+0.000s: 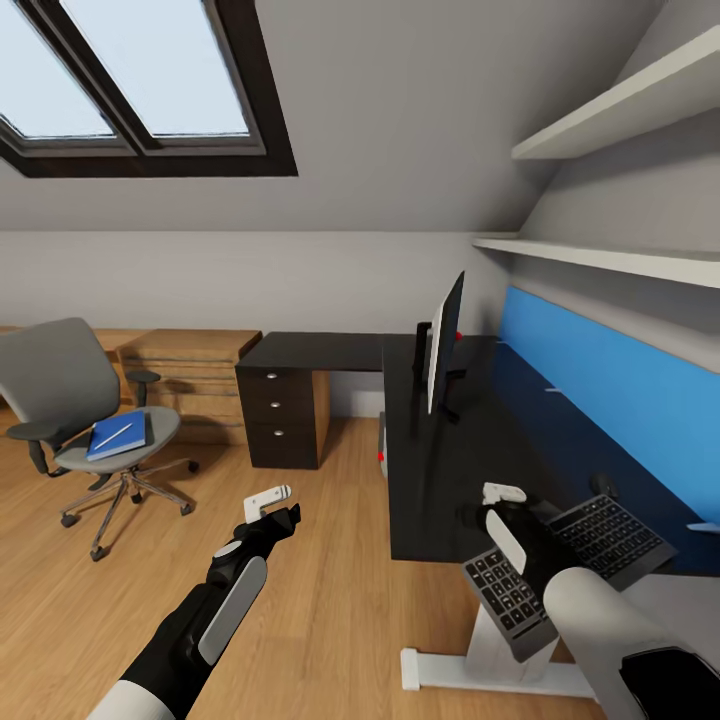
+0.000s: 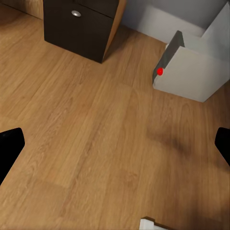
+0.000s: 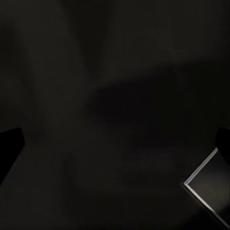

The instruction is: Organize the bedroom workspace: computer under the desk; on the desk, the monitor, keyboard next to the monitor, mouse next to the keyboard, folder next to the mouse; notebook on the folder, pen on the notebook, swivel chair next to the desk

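Observation:
The swivel chair [image 1: 60, 400] stands at the left on the wood floor, away from the desk [image 1: 470, 470]. On its seat lies the blue folder [image 1: 118, 436] with the white pen [image 1: 113, 434] on top; I cannot make out the notebook. The monitor [image 1: 445, 345] stands on the desk. The computer [image 1: 382, 447] [image 2: 191, 67] sits under it. The keyboard [image 1: 615, 540] [image 3: 211, 187] lies at the desk's near end, reaching past the front edge, partly under my right arm. My right gripper [image 1: 505, 500] [image 3: 115, 148] hovers open over the dark top beside it. My left gripper [image 1: 280, 508] [image 2: 115, 148] is open over the floor.
A small dark rounded shape [image 1: 603, 487], maybe the mouse, sits just beyond the keyboard. A black drawer unit [image 1: 280, 415] [image 2: 81, 24] stands under the desk's left wing, with a low wood shelf unit [image 1: 195, 370] beside it. White wall shelves [image 1: 620, 260] hang above the desk. A white desk foot [image 1: 470, 675] lies close ahead.

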Available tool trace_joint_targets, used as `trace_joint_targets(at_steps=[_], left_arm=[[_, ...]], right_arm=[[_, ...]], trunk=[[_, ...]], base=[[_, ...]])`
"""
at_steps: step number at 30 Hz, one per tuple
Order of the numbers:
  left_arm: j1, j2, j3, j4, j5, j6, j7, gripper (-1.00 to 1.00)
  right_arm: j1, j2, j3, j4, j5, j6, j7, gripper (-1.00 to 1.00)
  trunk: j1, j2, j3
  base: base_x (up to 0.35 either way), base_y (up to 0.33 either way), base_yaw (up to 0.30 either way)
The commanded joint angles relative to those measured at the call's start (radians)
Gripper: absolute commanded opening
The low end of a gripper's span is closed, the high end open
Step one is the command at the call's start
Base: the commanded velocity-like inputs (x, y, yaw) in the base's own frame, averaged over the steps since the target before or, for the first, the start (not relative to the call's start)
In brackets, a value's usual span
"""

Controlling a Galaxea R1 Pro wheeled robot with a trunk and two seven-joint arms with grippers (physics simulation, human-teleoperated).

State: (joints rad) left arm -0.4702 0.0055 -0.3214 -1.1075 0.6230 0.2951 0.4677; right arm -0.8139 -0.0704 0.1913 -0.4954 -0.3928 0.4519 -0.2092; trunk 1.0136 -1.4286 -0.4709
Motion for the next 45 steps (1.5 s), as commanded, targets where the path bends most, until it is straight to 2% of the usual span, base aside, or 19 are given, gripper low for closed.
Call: trace_joint_targets(at_steps=[1, 6, 12, 19, 25, 26, 29, 37, 45], left_arm=[[-0.001, 0.001, -0.002, -0.002, 0.006, 0.003, 0.008, 1.00], [-0.001, 0.001, -0.003, -0.002, 0.006, 0.003, 0.008, 1.00], [-0.001, 0.001, -0.002, -0.002, 0.006, 0.003, 0.008, 1.00], [-0.001, 0.001, -0.002, -0.002, 0.005, 0.003, 0.008, 1.00], [-0.001, 0.001, -0.002, -0.002, 0.004, 0.003, 0.008, 1.00], [-0.001, 0.002, -0.002, -0.003, 0.001, 0.003, 0.008, 1.00], [-0.001, 0.002, -0.002, -0.003, 0.003, 0.004, 0.008, 1.00], [-0.001, 0.002, -0.001, -0.003, 0.007, 0.005, 0.008, 1.00], [-0.001, 0.002, -0.001, -0.003, 0.007, 0.011, 0.008, 1.00]], right_arm=[[-0.001, -0.001, 0.008, -0.003, -0.011, 0.004, -0.009, 1.00], [0.000, 0.001, 0.008, -0.011, -0.011, 0.003, -0.008, 1.00], [0.003, 0.001, 0.006, -0.102, -0.011, 0.005, -0.009, 1.00], [0.005, -0.001, 0.003, -0.156, -0.016, 0.014, -0.010, 1.00], [0.012, -0.002, 0.001, -0.237, -0.019, 0.096, -0.011, 1.00], [0.024, -0.001, 0.001, -0.276, -0.020, 0.135, -0.012, 1.00], [0.027, 0.001, 0.001, -0.293, -0.027, 0.146, -0.013, 1.00], [0.037, -0.001, 0.000, -0.379, -0.113, 0.217, -0.015, 1.00], [0.048, -0.004, -0.002, -0.406, -0.123, 0.223, -0.017, 1.00]], trunk=[[-0.004, 0.007, 0.002], [-0.023, 0.042, 0.018], [-0.046, 0.084, 0.037], [-0.073, 0.133, 0.058], [-0.096, 0.175, 0.077], [-0.096, 0.175, 0.077], [-0.096, 0.175, 0.077], [-0.096, 0.175, 0.077], [-0.096, 0.175, 0.077]], base=[[0.000, 0.000, 0.000], [0.000, 0.000, 0.000], [0.000, 0.000, 0.000], [0.000, 0.000, 0.000], [0.000, 0.000, 0.000], [0.000, 0.000, 0.000], [0.000, 0.000, 0.000], [0.000, 0.000, 0.000], [0.000, 0.035, -0.024]])
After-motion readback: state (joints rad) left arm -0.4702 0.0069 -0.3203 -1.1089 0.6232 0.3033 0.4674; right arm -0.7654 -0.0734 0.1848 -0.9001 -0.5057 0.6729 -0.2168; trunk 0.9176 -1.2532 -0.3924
